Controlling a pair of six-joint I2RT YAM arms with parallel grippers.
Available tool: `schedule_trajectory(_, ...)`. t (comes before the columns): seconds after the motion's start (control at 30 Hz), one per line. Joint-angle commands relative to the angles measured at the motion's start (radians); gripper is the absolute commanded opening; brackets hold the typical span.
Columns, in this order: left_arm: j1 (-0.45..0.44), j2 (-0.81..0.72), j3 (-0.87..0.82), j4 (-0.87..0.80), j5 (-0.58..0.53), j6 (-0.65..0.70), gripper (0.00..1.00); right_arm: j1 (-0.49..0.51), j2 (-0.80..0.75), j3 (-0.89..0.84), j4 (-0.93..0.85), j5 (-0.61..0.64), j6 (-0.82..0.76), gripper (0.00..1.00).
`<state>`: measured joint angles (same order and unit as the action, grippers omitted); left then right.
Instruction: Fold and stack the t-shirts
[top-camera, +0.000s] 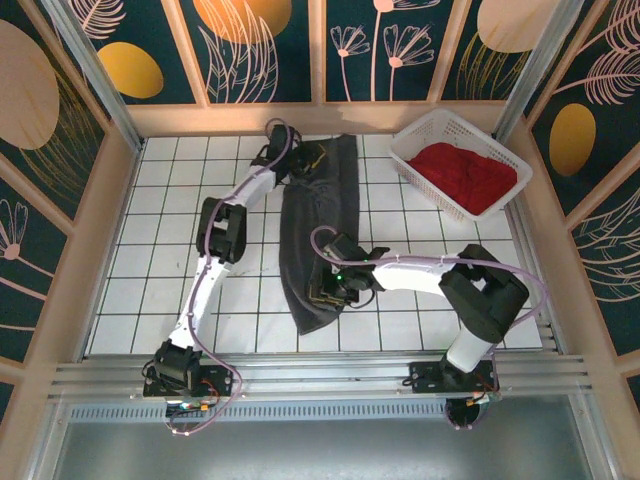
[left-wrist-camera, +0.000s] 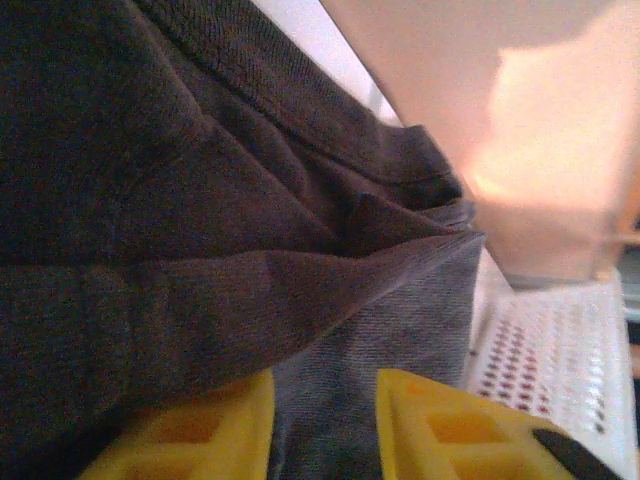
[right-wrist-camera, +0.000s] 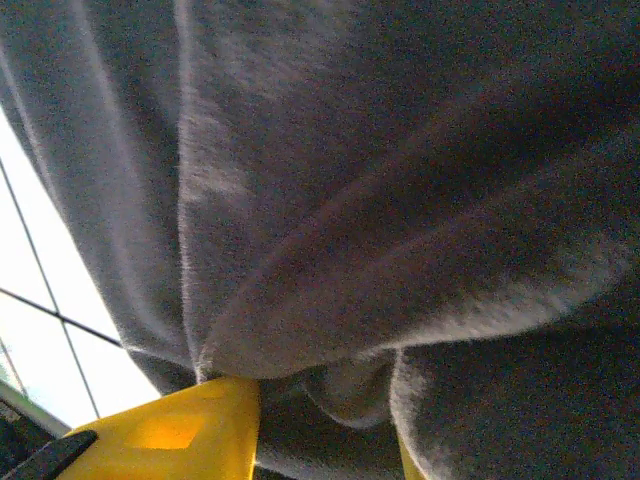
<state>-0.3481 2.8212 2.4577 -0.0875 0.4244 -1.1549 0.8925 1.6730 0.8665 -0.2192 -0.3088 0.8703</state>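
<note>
Tiled table (top-camera: 170, 210): charcoal t-shirt (top-camera: 318, 215) bunched lengthwise; red t-shirt (top-camera: 465, 175) heaped in basket (top-camera: 412, 135).

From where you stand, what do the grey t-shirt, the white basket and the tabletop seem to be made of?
Grey t-shirt: soft matte knit cloth; fine ribs and limp folds show. White basket: likely rigid plastic, slightly glossy, moulded lattice walls. Tabletop: smooth white surface with dark grid lines, tile or printed board; cannot tell which.
</note>
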Motion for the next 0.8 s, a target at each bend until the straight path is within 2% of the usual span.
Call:
schedule_trajectory(0.0,0.008,0.003,0.033,-0.014,0.049,-0.053,0.40,0.010,-0.014,0.047,-0.105,0.000,0.018,0.44)
schedule_trajectory(0.17,0.009,-0.227,-0.106,-0.039,-0.009,0.038,0.58,0.000,-0.200,0.019,-0.262,0.117,0.008,0.49)
schedule_trajectory(0.27,0.007,-0.416,-0.316,-0.036,-0.049,0.101,0.65,-0.027,-0.310,-0.075,-0.282,0.127,0.014,0.49)
schedule_trajectory(0.37,0.006,-0.616,-0.606,-0.008,-0.070,0.144,0.64,-0.037,-0.364,-0.146,-0.293,0.121,-0.004,0.49)
schedule_trajectory(0.53,0.001,-0.928,-1.099,-0.051,-0.070,0.212,0.54,-0.027,-0.351,-0.176,-0.311,0.127,-0.085,0.49)
schedule_trajectory(0.63,-0.011,-1.094,-1.338,-0.120,-0.052,0.244,0.47,-0.028,-0.314,-0.160,-0.301,0.126,-0.143,0.49)
schedule_trajectory(0.77,-0.045,-1.272,-1.549,-0.266,-0.043,0.292,0.43,-0.014,-0.241,-0.146,-0.318,0.133,-0.187,0.47)
